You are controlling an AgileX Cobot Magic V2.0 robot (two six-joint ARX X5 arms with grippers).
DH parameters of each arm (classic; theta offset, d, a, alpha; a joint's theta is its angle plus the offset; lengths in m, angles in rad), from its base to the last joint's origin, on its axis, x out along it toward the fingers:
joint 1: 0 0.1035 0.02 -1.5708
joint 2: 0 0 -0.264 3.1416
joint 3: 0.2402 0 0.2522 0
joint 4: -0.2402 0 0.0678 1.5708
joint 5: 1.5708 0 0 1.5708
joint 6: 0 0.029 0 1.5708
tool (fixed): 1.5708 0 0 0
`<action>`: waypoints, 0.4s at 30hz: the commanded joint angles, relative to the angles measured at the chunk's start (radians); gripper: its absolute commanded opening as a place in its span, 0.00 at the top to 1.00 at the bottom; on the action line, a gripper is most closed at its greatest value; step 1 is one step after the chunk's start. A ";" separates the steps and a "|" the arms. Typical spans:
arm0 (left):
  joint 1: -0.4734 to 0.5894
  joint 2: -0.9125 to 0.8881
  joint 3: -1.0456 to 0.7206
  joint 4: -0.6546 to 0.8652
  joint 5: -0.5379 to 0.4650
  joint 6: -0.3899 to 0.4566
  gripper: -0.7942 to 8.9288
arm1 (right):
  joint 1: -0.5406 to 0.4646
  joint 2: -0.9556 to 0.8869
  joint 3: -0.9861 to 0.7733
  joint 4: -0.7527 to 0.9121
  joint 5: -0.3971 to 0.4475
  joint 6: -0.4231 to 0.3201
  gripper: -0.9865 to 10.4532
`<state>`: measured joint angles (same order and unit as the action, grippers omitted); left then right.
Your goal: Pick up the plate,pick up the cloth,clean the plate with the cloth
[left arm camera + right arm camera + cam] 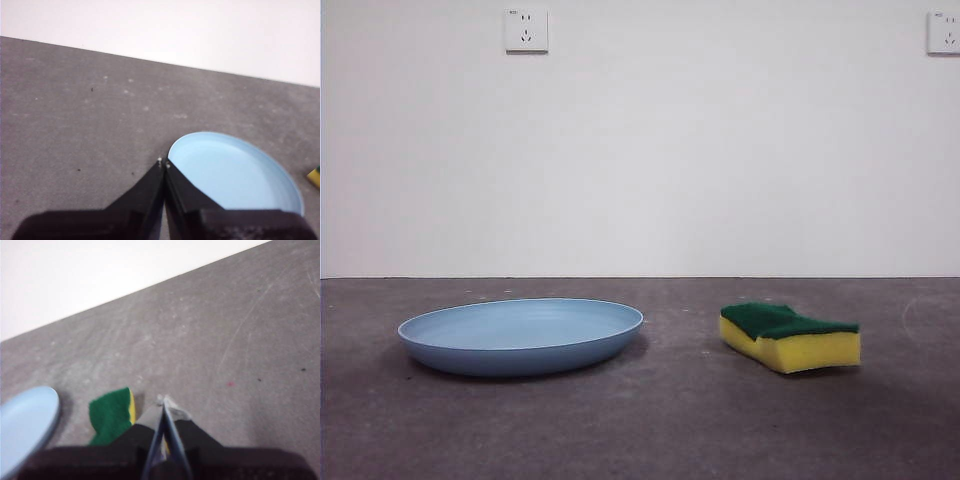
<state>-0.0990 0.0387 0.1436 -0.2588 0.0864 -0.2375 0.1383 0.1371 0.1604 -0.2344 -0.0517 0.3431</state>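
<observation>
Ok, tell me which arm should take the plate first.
Left. The left gripper, jaws shut, hangs beside the plate rim. The right gripper, also shut, is over by the sponge, with the plate at its view's edge.

Low front camera faces the wall across the plate (520, 335); both wrist cameras look down, sharing that plate.

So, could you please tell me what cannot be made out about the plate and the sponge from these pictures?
- Plate: the level front view shows little of its inside; the left wrist view's bottom edge and the left gripper, jaws shut, cover part of it.
- Sponge: its underside and far side are hidden in the front view; the right wrist view is blurred, and the right gripper, jaws shut, hides part of it.
</observation>
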 commanded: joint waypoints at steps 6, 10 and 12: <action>0.003 0.175 0.172 -0.085 0.028 -0.018 0.93 | 0.000 0.247 0.254 -0.153 -0.003 -0.021 0.92; 0.003 0.312 0.265 -0.113 0.076 0.042 0.93 | 0.000 0.372 0.381 -0.209 -0.066 -0.135 0.92; 0.003 0.389 0.317 -0.150 0.105 0.068 0.93 | 0.000 0.425 0.438 -0.240 -0.102 -0.166 0.92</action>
<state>-0.0990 0.3954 0.4442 -0.3996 0.1772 -0.2104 0.1383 0.5480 0.5804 -0.4721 -0.1417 0.2348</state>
